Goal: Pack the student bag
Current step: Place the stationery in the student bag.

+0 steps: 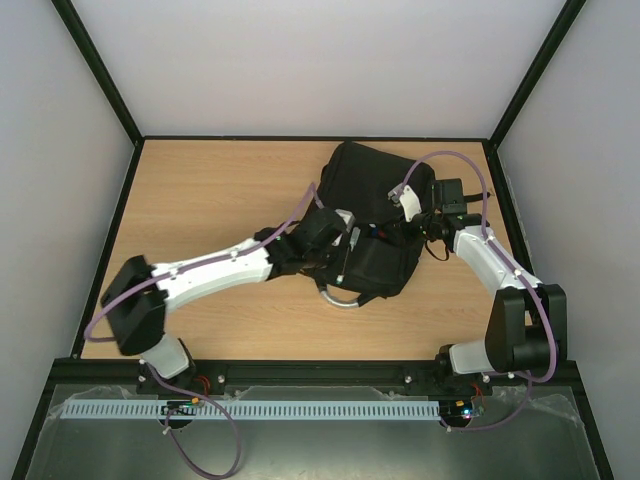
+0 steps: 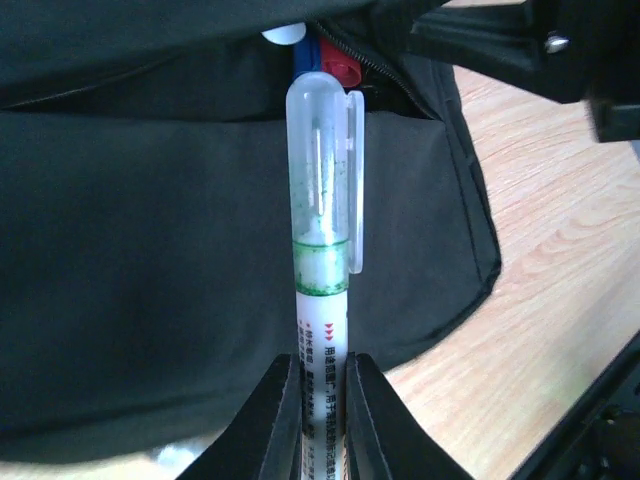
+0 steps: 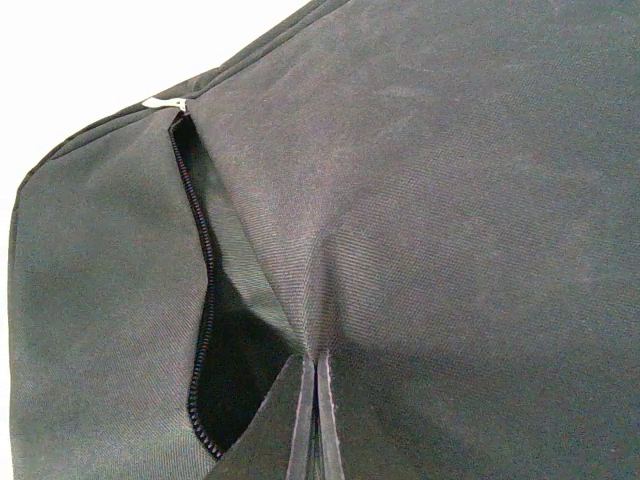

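The student bag [image 1: 375, 215], a large black backpack, lies at the table's far middle-right with its grey loop handle [image 1: 338, 298] toward me. My left gripper [image 2: 322, 415] is shut on a white marker with a clear cap and green band [image 2: 322, 240], its cap tip at the open zipped pocket [image 2: 345, 45], where red and blue pen ends [image 2: 335, 68] show. My right gripper [image 3: 316, 420] is shut on a pinch of the bag's black fabric [image 3: 420, 200] beside the open zipper [image 3: 200, 300], holding it up.
The wooden table [image 1: 210, 190] stretches left of the bag. Black frame rails [image 1: 300, 365] run along the table's edges, with white walls behind. The right arm's cable [image 1: 470, 170] loops over the bag's far right corner.
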Robot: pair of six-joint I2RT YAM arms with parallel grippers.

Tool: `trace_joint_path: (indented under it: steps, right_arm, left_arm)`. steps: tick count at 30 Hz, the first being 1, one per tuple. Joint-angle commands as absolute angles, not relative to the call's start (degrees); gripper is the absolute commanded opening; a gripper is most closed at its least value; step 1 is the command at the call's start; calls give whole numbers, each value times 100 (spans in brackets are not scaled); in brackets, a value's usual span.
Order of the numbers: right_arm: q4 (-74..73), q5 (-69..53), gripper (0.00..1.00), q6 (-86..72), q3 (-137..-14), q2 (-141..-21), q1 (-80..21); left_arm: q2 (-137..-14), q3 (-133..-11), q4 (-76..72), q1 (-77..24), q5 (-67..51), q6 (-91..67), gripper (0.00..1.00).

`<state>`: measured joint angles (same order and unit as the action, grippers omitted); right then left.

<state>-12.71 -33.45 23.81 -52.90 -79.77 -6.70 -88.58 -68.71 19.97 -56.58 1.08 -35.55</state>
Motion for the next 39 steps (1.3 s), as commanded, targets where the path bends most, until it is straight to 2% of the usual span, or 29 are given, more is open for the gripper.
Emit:
trace_joint_path:
  steps: [1, 17, 26, 30, 31, 39]
  right_arm:
    - [-1472, -3692, 1, 2299, -5390, -7797, -663]
    - [-1486, -3758, 1, 2329, -5380, -7839, -668]
    - [-1492, -3728, 1, 2338, -5372, -7855, -664]
    - [-1503, -3724, 1, 2351, -5379, -7875, -666]
    - [-1503, -3720, 1, 2353, -5387, -7877, -664]
    - [-1516, -3735, 1, 2377, -5396, -7953, -660]
  left_arm:
    - [-9777, -7381, 1831, -5329, -715, -2948, 2]
    - [-11586, -8900, 2409, -4790, -882, -2908, 2]
    - [-12281, -10157, 2979, -4676, -194, -3298, 2]
    - [-12267, -10291, 3286, -4684, -124, -3302, 26]
    - [-12165, -10197, 3321, -4694, -114, -3309, 29]
    - [-10779, -8705, 3110, -4907, 43, -3469, 42]
